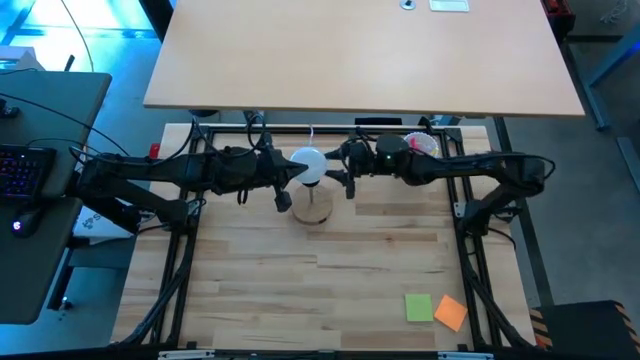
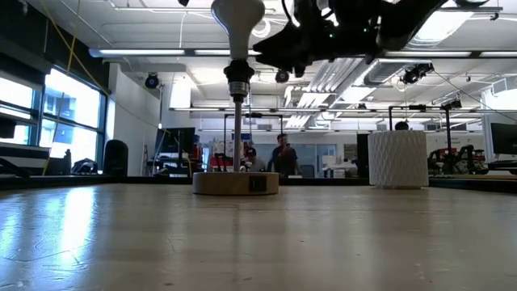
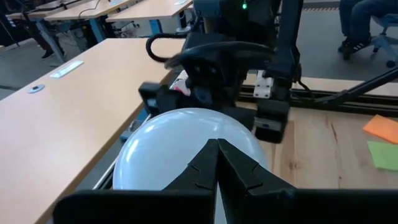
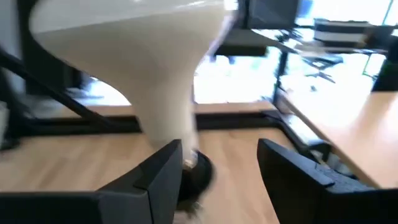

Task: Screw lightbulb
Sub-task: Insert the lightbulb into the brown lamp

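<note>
Table (image 1: 340, 280): a light wooden worktop carrying both arms, with the round wooden stand near its far middle so either gripper can reach it.
Arms: both come in from the sides and meet at the centre; I judge that one steadies the bulb while the other can turn it.
White cup (image 2: 397, 159): stands on the table beside the stand, apart from it and not involved.
Wooden stand (image 2: 235, 183): sits flat on the table, its black socket post pointing up to receive the screw base.
Lightbulb (image 1: 307, 166): held upright directly above the stand, globe up and greyish base down, so the thread lines up with the socket.
Left gripper (image 1: 288, 176): at the bulb's left side, fingers closed together against the globe.
Right gripper (image 1: 340, 170): at the bulb's right side, fingers spread with a clear gap, gripping nothing; the bulb's neck is just beside one finger.
Low view only: shows the base (image 2: 236, 82) over the post; whether it has engaged I cannot tell.
Right wrist view: shows the gap between that gripper's fingers (image 4: 163, 171).
High view: shows which arm is which, plus green and orange notes (image 1: 436, 309) at the near edge.
</note>
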Robot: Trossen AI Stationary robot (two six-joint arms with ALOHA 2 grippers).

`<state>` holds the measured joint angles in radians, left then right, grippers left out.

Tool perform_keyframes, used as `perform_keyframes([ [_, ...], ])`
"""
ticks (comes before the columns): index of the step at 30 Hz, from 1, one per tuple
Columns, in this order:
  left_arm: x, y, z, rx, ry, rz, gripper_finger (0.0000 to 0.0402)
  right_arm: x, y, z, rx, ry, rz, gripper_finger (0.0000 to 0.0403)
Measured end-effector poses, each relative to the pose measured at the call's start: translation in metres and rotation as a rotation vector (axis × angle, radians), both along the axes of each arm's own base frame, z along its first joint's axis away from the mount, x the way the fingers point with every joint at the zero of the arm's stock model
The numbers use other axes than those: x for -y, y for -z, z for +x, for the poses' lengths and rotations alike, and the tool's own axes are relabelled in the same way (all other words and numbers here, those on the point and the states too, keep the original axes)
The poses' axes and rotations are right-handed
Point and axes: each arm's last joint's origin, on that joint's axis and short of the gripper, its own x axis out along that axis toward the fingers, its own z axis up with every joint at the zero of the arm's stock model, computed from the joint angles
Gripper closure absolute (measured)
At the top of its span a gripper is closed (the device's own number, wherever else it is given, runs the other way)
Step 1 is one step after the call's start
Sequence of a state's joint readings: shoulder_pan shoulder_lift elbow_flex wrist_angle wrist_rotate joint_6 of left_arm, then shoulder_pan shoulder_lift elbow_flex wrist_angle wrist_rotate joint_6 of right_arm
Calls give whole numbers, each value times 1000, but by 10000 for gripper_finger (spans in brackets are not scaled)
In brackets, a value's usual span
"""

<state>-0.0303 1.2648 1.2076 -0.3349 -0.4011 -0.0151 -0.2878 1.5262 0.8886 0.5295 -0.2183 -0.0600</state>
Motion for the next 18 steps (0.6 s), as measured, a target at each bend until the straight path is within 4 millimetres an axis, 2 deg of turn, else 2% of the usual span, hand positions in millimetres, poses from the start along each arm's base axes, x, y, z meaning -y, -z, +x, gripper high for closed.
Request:
perform_keyframes([
  [8, 0, -1, 1, 13, 2, 16, 402, -6, -20, -16, -16, 43, -22, 199],
  [18, 0, -4, 2, 40, 5, 23, 402, -10, -17, -14, -39, 29, -15, 199],
])
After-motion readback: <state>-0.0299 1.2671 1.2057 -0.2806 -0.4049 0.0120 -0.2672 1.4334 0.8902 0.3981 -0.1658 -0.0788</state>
